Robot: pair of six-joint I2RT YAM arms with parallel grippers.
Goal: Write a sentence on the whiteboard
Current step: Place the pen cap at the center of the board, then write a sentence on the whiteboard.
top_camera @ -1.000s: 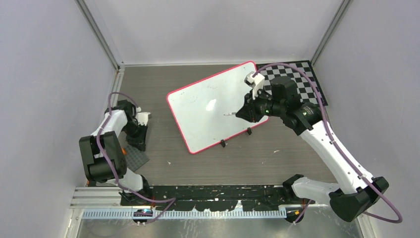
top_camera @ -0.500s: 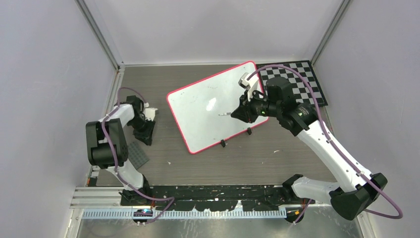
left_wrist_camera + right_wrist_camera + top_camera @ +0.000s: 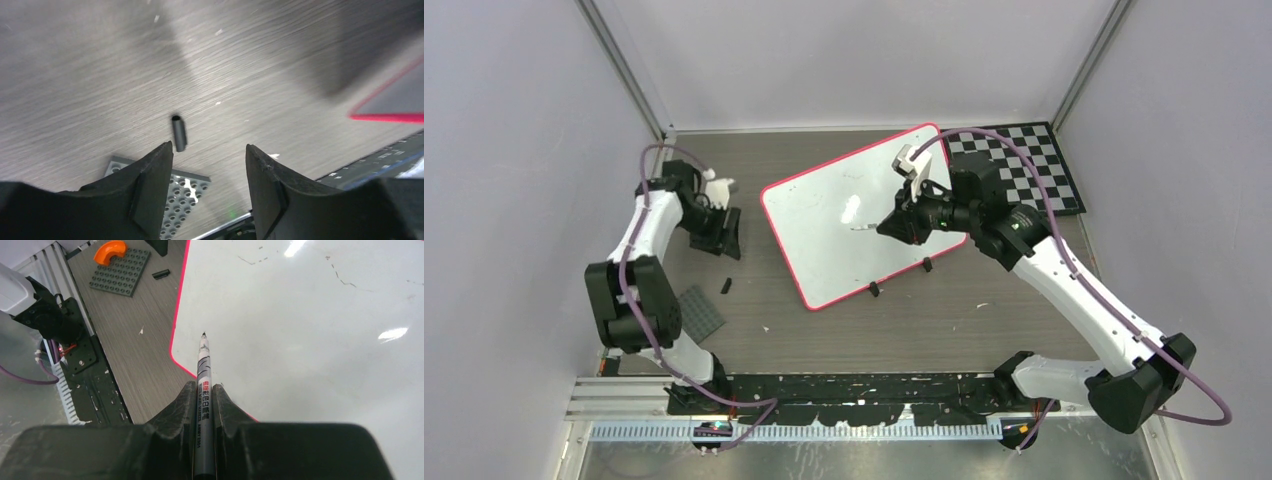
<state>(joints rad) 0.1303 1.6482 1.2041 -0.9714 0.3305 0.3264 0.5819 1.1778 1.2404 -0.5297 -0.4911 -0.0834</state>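
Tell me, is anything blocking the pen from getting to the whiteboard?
Nothing visible is in the way. The right gripper grips the marker, and its bare tip points out over the whiteboard, with only open space between tip and board.

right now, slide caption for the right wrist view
Right gripper grips an uncapped marker, tip over the nearly blank whiteboard near its red edge.

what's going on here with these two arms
The right hand grips a marker, its tip poised over the whiteboard, which shows only a few faint strokes and no legible words. The left hand is open above the table, with a small black cap lying below it beside a grey studded plate.
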